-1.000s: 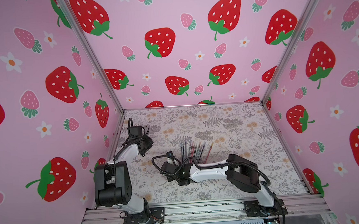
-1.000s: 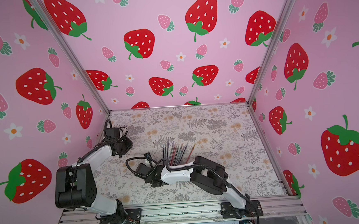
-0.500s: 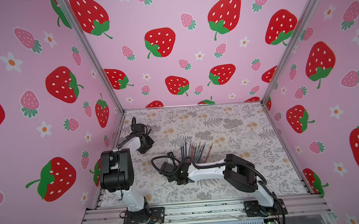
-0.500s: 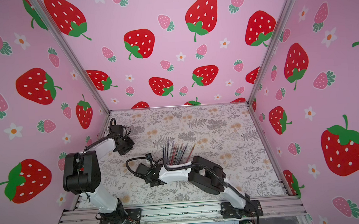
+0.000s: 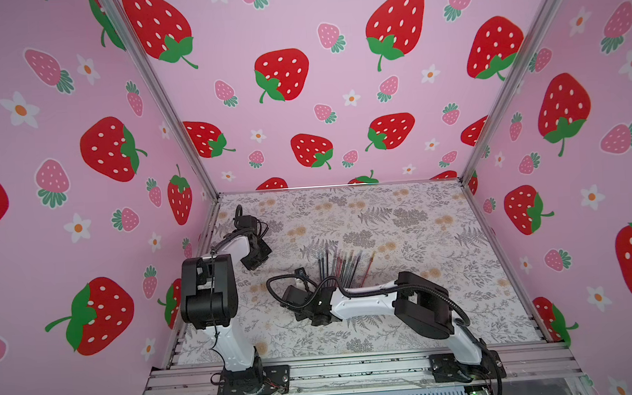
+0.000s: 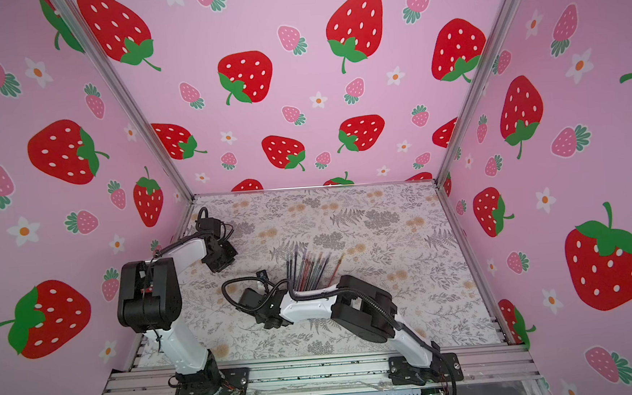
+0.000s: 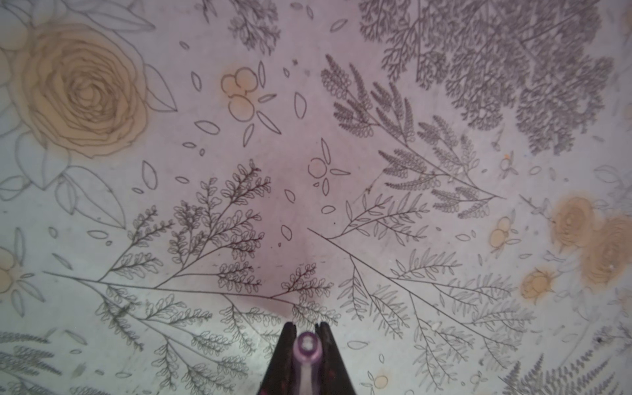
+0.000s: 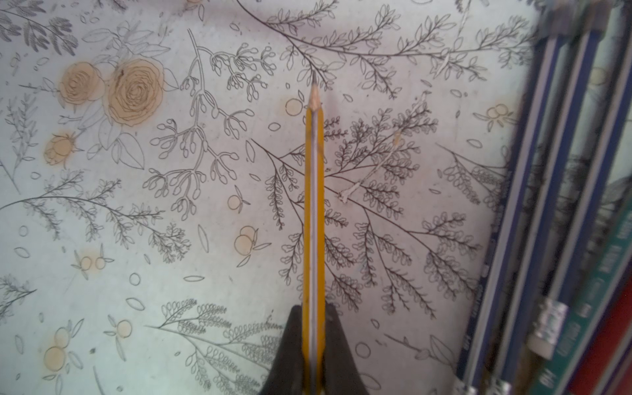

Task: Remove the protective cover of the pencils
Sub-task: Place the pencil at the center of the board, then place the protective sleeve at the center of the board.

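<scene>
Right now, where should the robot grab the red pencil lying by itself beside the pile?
Probably mid-shaft, coming straight down from above. The red pencil lies flat on the table, slanted and slightly apart from the other pencils, leaving room on either side of it there.

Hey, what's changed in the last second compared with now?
The left arm's elbow lowered; the left gripper, shut on a purple cap, moved down. The right gripper, shut on the yellow pencil, and the pencils on the table stayed put.
</scene>
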You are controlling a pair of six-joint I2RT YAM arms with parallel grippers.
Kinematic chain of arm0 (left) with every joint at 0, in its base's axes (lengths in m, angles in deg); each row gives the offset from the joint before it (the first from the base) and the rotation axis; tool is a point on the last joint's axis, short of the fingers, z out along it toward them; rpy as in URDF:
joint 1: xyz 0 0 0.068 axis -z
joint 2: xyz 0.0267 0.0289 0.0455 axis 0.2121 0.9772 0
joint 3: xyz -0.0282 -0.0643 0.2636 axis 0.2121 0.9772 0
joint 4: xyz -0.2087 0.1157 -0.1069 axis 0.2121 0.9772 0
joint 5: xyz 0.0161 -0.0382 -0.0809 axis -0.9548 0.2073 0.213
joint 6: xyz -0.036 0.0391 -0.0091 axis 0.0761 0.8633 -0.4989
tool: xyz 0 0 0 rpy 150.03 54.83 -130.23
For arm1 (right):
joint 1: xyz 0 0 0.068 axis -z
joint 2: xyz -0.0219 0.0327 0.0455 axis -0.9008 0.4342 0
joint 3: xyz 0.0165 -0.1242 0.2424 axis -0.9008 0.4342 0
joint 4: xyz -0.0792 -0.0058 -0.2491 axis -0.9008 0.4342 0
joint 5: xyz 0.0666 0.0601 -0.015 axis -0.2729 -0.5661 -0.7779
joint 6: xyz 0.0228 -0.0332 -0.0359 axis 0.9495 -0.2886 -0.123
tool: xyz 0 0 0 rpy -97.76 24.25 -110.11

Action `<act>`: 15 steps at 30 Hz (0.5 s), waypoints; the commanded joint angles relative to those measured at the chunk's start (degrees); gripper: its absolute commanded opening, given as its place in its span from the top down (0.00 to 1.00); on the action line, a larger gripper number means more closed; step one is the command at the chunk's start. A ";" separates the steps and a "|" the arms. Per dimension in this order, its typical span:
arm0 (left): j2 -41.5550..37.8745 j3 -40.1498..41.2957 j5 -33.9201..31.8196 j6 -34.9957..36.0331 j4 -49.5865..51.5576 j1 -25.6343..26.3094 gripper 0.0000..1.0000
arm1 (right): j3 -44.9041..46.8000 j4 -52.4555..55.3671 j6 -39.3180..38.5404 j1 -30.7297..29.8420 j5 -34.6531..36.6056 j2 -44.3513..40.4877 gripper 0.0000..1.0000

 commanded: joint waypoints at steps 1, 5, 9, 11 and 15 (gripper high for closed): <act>0.11 -2.02 -1.58 0.44 2.80 0.15 1.00 | 0.47 3.12 1.91 0.32 -0.08 1.59 0.90; 0.28 -2.03 -1.53 0.48 2.97 0.18 1.00 | 0.47 3.13 1.77 0.42 0.20 1.49 0.84; 0.54 -2.21 -1.39 0.79 3.17 0.20 0.98 | 0.56 3.16 1.47 0.43 0.85 0.87 0.81; 0.54 -2.21 -1.50 0.60 3.22 0.17 0.97 | 0.47 3.06 0.99 0.43 1.25 0.41 0.80; 0.68 -2.21 -1.24 0.69 3.22 0.14 0.96 | 0.65 1.80 -0.14 0.38 1.43 -0.71 0.77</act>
